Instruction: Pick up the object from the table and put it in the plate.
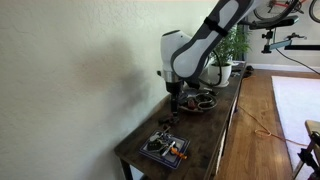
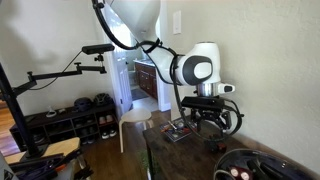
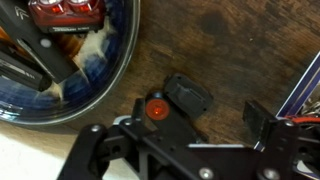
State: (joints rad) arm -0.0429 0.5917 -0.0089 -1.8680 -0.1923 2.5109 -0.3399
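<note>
The round dark plate (image 3: 112, 72) fills the upper left of the wrist view. It holds a red object (image 3: 65, 8) and some dark and pale pieces. The plate also shows in both exterior views (image 1: 203, 101) (image 2: 262, 160). My gripper (image 3: 225, 108) is open and empty, with a small black object with a red round part on the table between its fingers. It hangs low over the table beside the plate (image 1: 174, 104) (image 2: 211, 118). I cannot tell which loose object on the table is the one to pick up.
A square dark tray with orange pieces (image 1: 163, 147) (image 2: 180, 131) lies toward the table's other end. A plant in a white pot (image 1: 222, 70) stands beyond the plate. The wall runs along one long side of the narrow table (image 1: 205, 135).
</note>
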